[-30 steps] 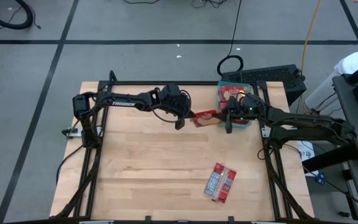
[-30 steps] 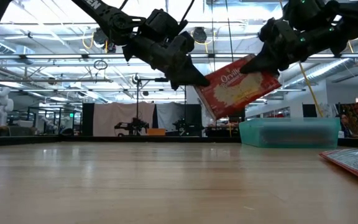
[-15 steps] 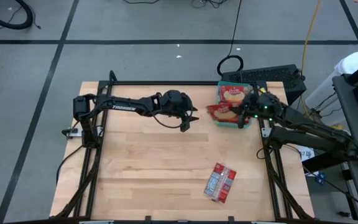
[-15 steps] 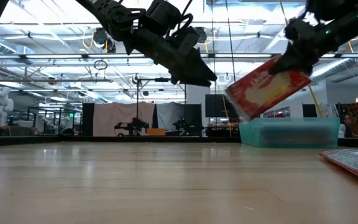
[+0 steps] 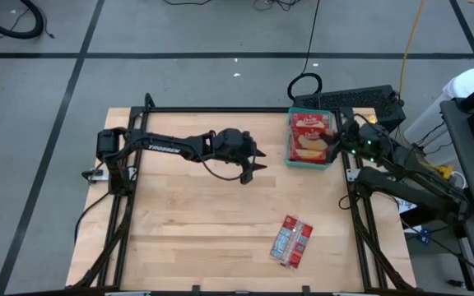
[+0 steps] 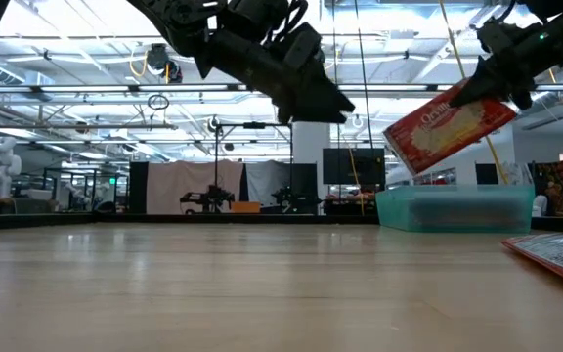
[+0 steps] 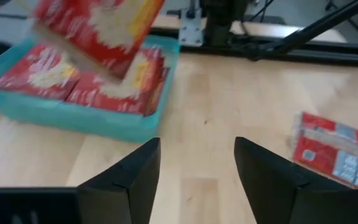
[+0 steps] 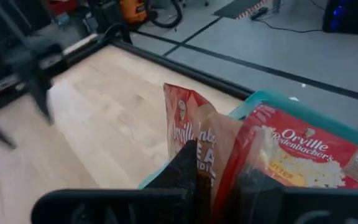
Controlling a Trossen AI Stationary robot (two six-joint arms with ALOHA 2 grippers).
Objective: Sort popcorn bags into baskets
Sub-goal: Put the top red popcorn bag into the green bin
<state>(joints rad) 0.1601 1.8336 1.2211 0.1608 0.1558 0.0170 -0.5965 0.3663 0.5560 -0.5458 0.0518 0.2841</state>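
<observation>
While a popcorn bag [image 6: 450, 125] is held pinched above the teal tray [image 6: 454, 207] by the right gripper [image 6: 484, 86], the left gripper [image 7: 196, 163] is kept spread, empty.

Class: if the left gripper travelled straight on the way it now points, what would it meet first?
Probably the teal tray, straight ahead of the open left gripper; depth is unclear, so the popcorn bag hanging above it might come first.

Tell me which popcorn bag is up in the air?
The one the right pincer holds above the green tray: that bag hangs tilted, touching nothing below. The others lie flat in the tray or on the table.
</observation>
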